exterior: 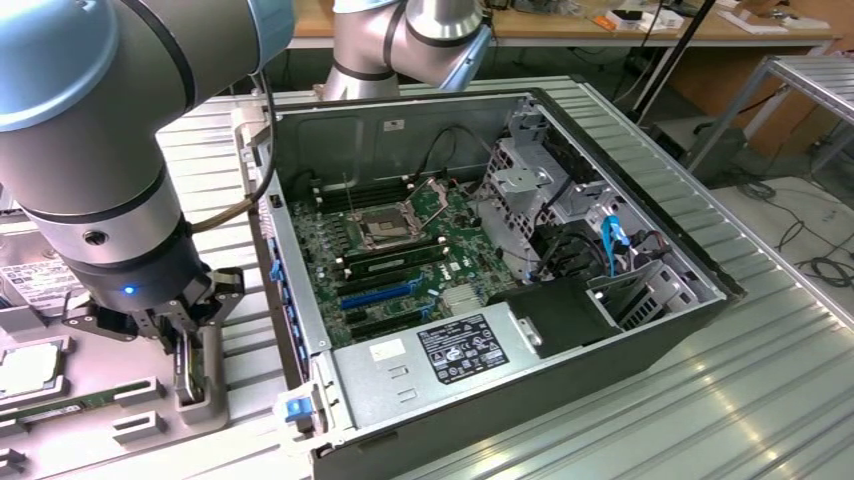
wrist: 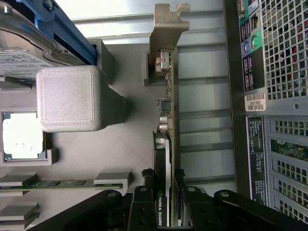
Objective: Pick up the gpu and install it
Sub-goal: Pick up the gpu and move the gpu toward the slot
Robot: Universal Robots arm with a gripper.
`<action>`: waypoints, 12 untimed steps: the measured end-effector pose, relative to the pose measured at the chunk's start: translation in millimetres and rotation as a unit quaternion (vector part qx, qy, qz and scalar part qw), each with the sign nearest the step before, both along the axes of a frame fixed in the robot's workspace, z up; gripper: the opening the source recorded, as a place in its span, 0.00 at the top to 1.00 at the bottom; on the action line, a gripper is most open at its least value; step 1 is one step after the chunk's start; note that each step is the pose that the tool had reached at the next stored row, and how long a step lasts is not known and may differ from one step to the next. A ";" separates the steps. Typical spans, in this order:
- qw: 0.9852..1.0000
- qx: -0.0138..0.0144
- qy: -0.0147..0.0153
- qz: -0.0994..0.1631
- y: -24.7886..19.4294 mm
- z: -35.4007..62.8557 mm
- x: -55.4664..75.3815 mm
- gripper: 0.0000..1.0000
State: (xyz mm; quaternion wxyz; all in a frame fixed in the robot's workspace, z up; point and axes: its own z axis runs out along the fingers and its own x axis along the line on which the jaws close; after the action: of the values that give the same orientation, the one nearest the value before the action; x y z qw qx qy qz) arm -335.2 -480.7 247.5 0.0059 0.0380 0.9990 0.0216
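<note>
Grip on the gpu, upright in its holder
The open computer case lies off to one side of the fingers. Between them the card stands on edge, its two faces pinched at a narrow gap, with the silver bracket at the end far from them. A straight lift along the card's plane, without twist, should clear the holder cleanly.

gpu upright on tray, beside computer case.
</note>
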 end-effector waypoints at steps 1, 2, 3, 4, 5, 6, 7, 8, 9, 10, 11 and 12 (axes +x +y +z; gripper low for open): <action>1.000 0.000 0.000 0.000 0.0 0.8 -0.1 0.73; 1.000 0.000 0.000 0.000 0.0 1.5 -0.1 0.73; 1.000 0.000 0.000 0.000 0.0 2.0 -0.1 0.73; 1.000 0.000 0.000 0.000 0.0 2.5 -0.1 0.73; 1.000 0.000 0.000 0.000 0.0 2.9 -0.1 0.73; 1.000 0.000 0.000 0.000 0.0 3.4 -0.1 0.73; 1.000 0.000 0.000 0.000 0.0 4.0 -0.1 0.73; 1.000 0.000 0.000 0.000 0.0 4.6 -0.1 0.73; 1.000 0.000 0.000 0.000 0.0 5.7 -0.1 0.73; 1.000 0.000 0.000 0.000 0.0 6.4 -0.1 0.73; 1.000 0.000 0.000 0.000 0.0 7.1 -0.1 0.73; 1.000 0.000 0.000 0.000 0.0 7.7 -0.1 0.73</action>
State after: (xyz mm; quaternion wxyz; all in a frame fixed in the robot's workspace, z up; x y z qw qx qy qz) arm -335.3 -480.8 255.2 0.0057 0.0380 0.9990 0.0214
